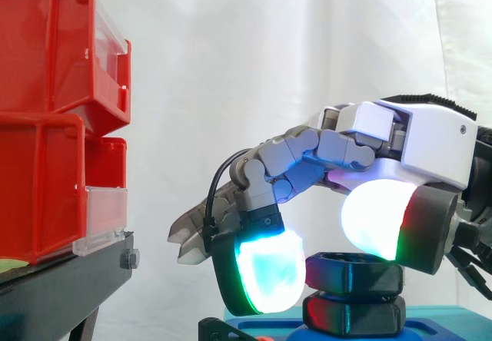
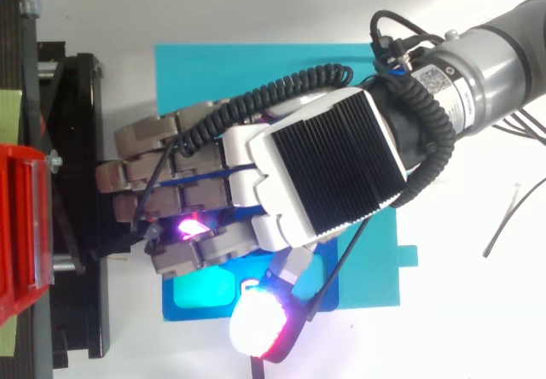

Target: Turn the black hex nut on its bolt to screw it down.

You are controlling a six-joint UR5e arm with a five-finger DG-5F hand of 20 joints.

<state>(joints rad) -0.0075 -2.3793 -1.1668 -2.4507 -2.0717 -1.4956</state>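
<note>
The black hex nut (image 1: 355, 273) sits at the top of its bolt, above a second black hex piece (image 1: 355, 315) on a blue base (image 1: 430, 327). My hand (image 1: 430, 145) reaches over it from the right. One curled finger with a cyan-green pad (image 1: 265, 276) presses the nut's left side. The thumb's white pad (image 1: 377, 222) is held clear of the nut. The other fingers stretch out straight to the left. From above, the hand (image 2: 333, 174) hides the nut, and the blue base (image 2: 196, 289) shows beneath it.
Stacked red bins (image 1: 46, 126) stand on a black stand (image 1: 69, 276) at the left, a short gap from the outstretched fingertips. A teal mat (image 2: 375, 268) lies under the blue base on the white table. The white curtain hangs behind.
</note>
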